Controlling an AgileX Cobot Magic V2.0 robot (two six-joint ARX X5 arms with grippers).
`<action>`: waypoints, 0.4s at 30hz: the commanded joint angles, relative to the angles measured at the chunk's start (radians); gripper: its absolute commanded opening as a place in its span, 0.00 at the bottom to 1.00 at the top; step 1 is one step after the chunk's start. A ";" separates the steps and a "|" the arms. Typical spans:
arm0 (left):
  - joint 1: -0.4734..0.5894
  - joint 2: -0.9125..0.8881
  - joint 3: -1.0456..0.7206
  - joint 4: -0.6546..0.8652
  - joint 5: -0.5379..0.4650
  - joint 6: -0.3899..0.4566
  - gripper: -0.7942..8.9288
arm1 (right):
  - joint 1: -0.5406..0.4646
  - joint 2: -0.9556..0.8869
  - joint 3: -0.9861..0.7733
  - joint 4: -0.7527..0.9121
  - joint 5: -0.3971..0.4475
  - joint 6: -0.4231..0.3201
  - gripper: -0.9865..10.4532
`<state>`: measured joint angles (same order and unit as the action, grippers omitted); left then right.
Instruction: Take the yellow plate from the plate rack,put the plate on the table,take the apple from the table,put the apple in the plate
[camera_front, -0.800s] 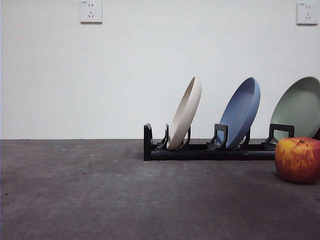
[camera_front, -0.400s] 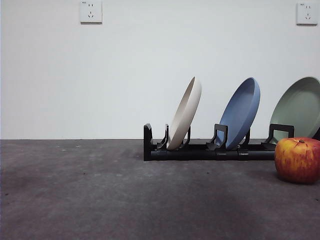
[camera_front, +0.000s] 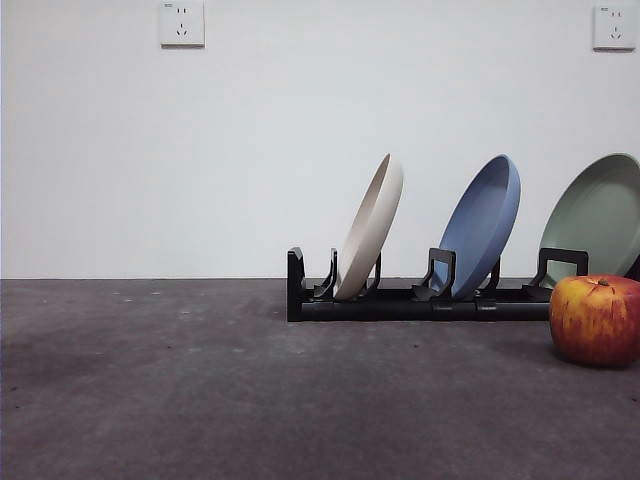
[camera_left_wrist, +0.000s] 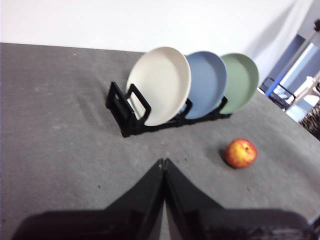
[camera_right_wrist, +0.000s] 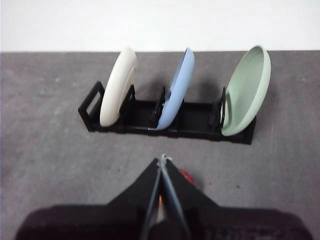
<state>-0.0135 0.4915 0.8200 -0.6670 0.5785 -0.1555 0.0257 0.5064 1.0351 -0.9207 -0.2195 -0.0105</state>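
Yellow plate leaning in plate rack, apple in front

Even, soft light fills all three views, with the white wall bright and free of glare. Faint, diffuse shadows lie on the worktop beside the plate rack and under the apple. Both wrist views are slightly blurred, and their pincer jaws are dark and out of focus.
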 joint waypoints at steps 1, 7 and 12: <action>-0.022 0.002 0.019 -0.022 0.005 0.034 0.07 | 0.000 0.012 0.008 -0.015 -0.006 -0.029 0.08; -0.053 0.002 0.026 -0.026 0.019 0.033 0.08 | 0.000 0.014 0.008 -0.026 -0.017 -0.028 0.09; -0.054 0.002 0.028 -0.026 0.035 0.028 0.39 | 0.001 0.014 0.008 -0.026 -0.066 -0.027 0.26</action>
<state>-0.0650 0.4938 0.8436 -0.6952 0.6079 -0.1383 0.0261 0.5217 1.0401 -0.9501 -0.2756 -0.0322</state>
